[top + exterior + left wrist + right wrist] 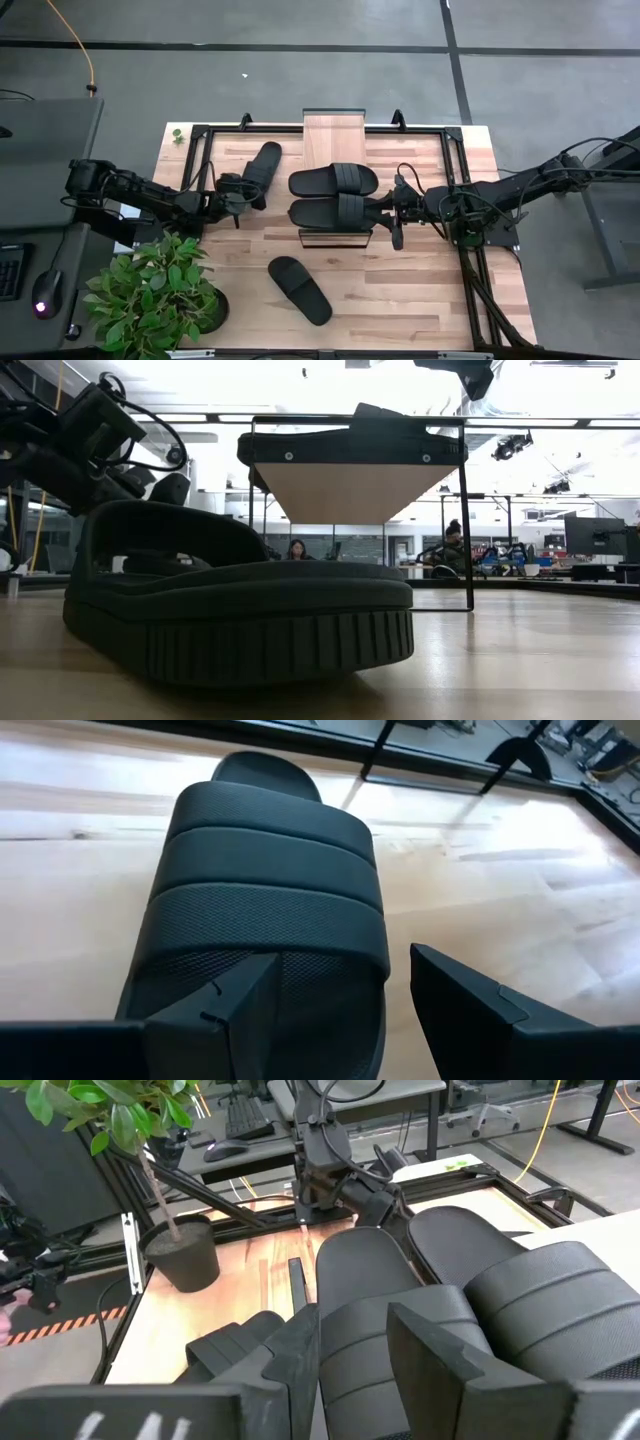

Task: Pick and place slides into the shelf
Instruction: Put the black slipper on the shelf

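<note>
High view: two slides (333, 180) sat on the shelf (335, 135). Right gripper (385, 212) clamped the nearer one's (335, 212) toe; release due next. Left gripper (240, 190), parted, straddled a third slide (263, 166) on the tabletop (420, 290); closing awaited.

Overhead, table-level, two wrist views; shared shelf (335, 150).

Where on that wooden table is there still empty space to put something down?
Bare wood lies right of the loose slide near the front edge, and behind the right pincer. It is crowded mid-table, around the shelf with its two slides and the left pincer.
</note>
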`<state>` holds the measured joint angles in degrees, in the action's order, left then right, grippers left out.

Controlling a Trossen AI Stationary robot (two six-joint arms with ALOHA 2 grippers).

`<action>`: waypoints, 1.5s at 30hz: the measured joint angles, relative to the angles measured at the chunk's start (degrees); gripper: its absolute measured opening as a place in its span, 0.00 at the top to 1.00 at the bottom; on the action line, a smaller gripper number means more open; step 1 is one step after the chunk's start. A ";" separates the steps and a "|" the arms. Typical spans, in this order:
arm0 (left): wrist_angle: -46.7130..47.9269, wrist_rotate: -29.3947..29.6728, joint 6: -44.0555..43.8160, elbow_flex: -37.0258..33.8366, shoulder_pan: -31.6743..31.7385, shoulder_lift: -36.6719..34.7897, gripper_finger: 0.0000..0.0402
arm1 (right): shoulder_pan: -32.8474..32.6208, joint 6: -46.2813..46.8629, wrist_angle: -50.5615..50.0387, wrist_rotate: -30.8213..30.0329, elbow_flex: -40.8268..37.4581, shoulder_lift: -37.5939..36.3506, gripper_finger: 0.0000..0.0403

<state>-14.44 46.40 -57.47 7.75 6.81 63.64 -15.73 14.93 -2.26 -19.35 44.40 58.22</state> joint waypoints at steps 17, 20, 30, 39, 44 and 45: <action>0.04 3.81 1.73 0.00 0.00 0.00 0.73 | 0.02 0.00 0.00 0.00 0.00 0.01 0.73; 0.04 3.97 2.21 0.00 0.00 0.00 0.87 | 0.00 0.00 0.00 0.00 0.00 0.00 0.73; -0.58 3.89 4.62 0.00 -0.04 0.00 0.95 | 0.00 -0.02 -0.02 0.00 0.00 0.02 0.73; -0.44 -3.72 15.10 0.29 -0.04 0.00 0.94 | 0.02 0.00 -0.04 0.01 -0.01 0.01 0.73; -0.40 -14.91 24.18 2.64 -0.07 0.00 0.83 | 0.00 -0.02 -0.04 0.02 0.00 0.00 0.73; -0.41 -16.89 27.41 3.48 -0.07 -0.01 0.81 | 0.00 -0.02 -0.04 0.00 0.00 0.02 0.73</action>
<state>-14.85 29.50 -30.07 11.22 6.74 63.63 -15.72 14.92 -2.31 -19.35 44.40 58.23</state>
